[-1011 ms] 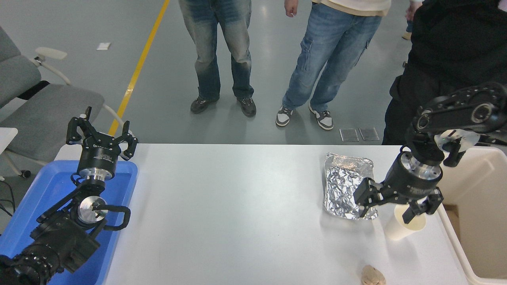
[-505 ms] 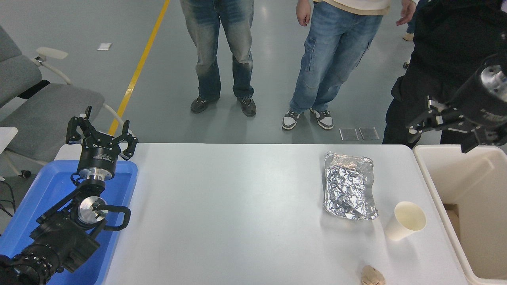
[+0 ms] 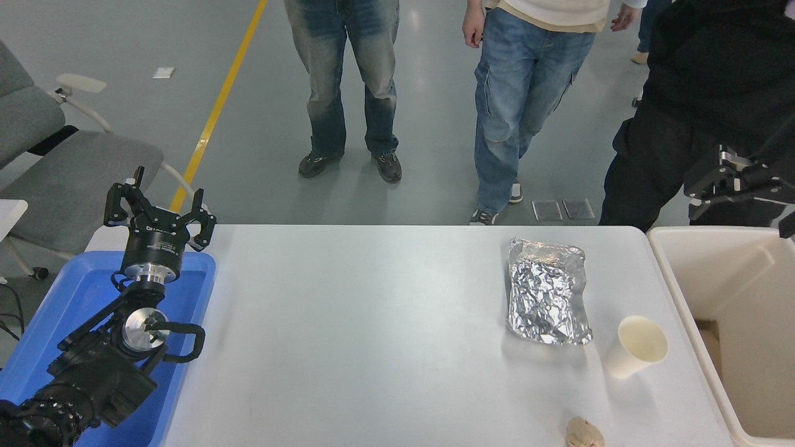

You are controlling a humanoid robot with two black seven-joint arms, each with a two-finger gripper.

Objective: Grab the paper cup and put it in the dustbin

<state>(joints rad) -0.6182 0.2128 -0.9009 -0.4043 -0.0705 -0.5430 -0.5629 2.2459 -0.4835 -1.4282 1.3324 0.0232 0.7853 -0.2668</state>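
Smooth white table (image 3: 372,335), tapered paper cup (image 3: 635,354) upright

A glossy grey floor (image 3: 422,112) reflects overhead light. A yellow line (image 3: 214,112) runs diagonally across it. A grey padded chair (image 3: 59,180) with white armrests sits at left. Three people stand beyond the white counter (image 3: 372,329), two in jeans (image 3: 348,81), one in black clothing (image 3: 702,93).

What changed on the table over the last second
The right gripper, which hung down over the small cream-white paper cup, rose and pulled back to the right edge above the big beige plastic dustbin, empty. The cup stands upright where it was. The crumpled silver foil packet, tan lump and parked left gripper stayed put.
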